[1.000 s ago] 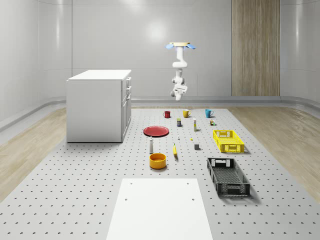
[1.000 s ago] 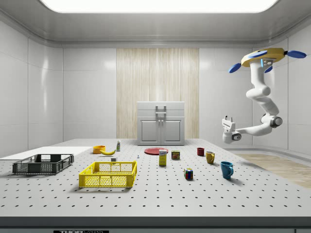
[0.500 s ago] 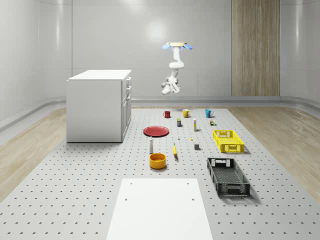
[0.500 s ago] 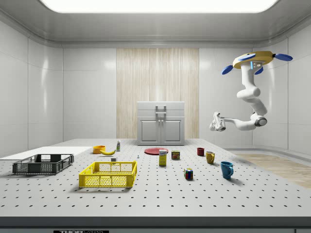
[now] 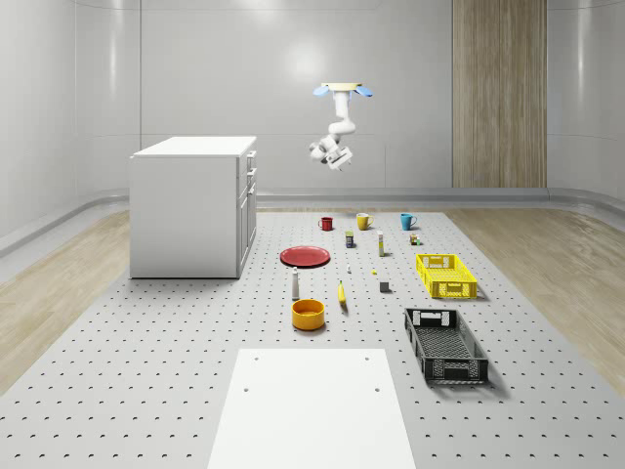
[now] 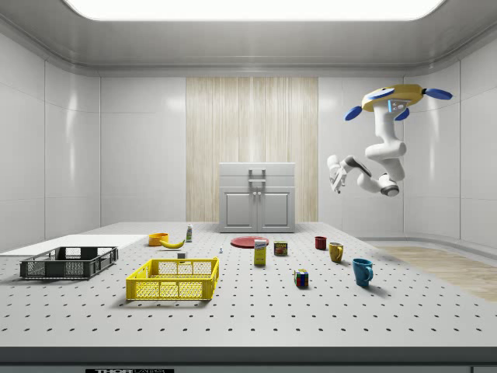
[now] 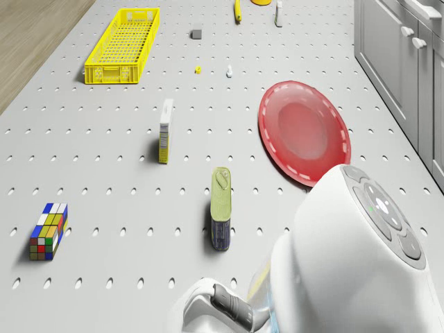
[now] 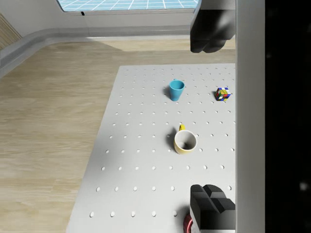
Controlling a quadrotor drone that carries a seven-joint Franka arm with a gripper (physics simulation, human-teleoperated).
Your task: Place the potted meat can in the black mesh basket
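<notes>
Perforated table (image 5: pixel 146 371), large. Drone (image 6: pixel 393 98) hovers high over the table's far end, above the row of mugs; nothing carried.

Black mesh basket (image 5: pixel 445 344) sits toward the near end, at the whole-scene view's right, well apart from the robot.

Potted meat can (image 7: pixel 221 207) stands on the table beside the red plate (image 7: pixel 305 132), clear of it, with the yellow mug (image 8: pixel 185 142) near.

Handling, judged: rigid metal, moderately heavy, smooth and somewhat slippery, not fragile. Pinch across the flat long sides, from above.

Arm folded up under the drone, elbow bent; gripper (image 6: pixel 335 171) held high, far from the can. Fingers spread, empty.
</notes>
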